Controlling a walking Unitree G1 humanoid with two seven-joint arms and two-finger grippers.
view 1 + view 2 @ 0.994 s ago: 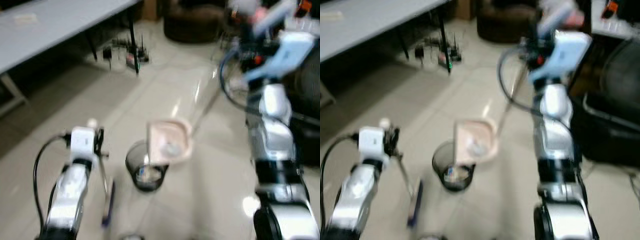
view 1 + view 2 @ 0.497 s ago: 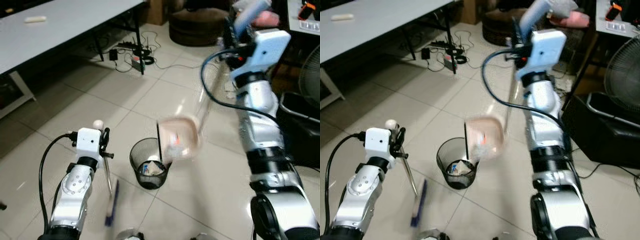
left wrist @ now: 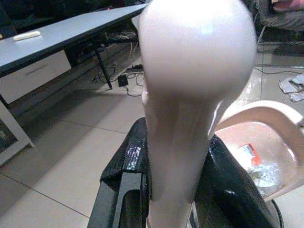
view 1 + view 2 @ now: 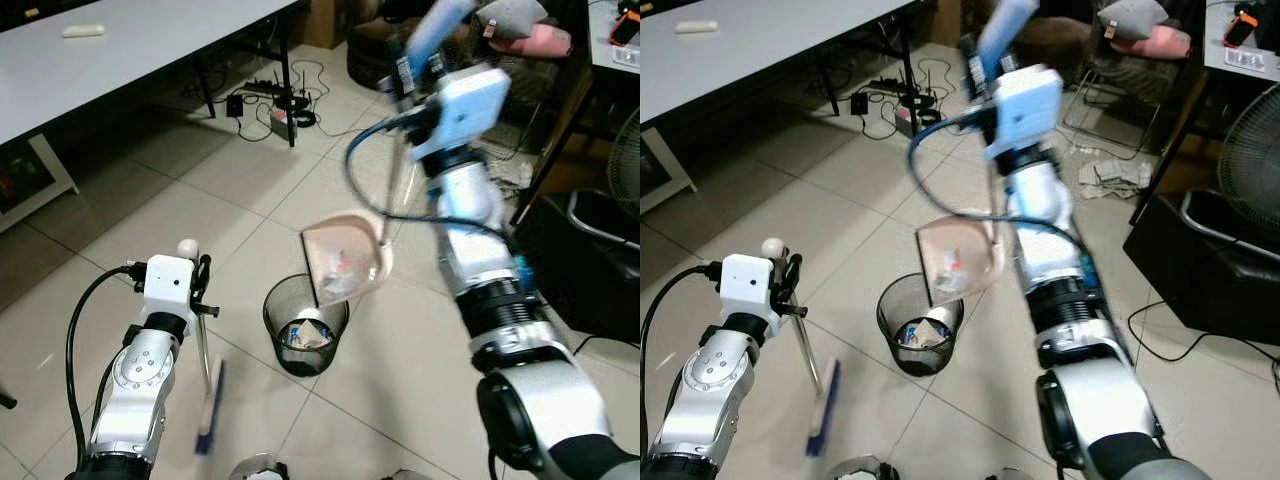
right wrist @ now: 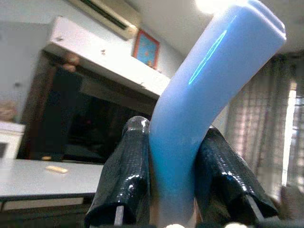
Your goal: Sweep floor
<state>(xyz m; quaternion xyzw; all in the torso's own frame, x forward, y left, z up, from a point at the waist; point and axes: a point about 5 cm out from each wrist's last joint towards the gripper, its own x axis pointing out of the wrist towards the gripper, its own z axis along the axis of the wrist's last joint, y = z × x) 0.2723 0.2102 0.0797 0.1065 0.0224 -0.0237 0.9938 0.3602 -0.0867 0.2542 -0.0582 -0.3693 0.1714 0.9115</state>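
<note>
Head view: raised right arm (image 4: 470, 200) tilts dustpan (image 4: 345, 268).

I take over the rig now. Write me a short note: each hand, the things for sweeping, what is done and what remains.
Left hand: shut on the broom handle; broom head low by the floor.
Right hand: shut on the dustpan's blue handle, raised high.
Dustpan: tilted above the mesh bin, some scraps inside.
Done: litter already lies in the bin.
Left: finish emptying the dustpan.
</note>
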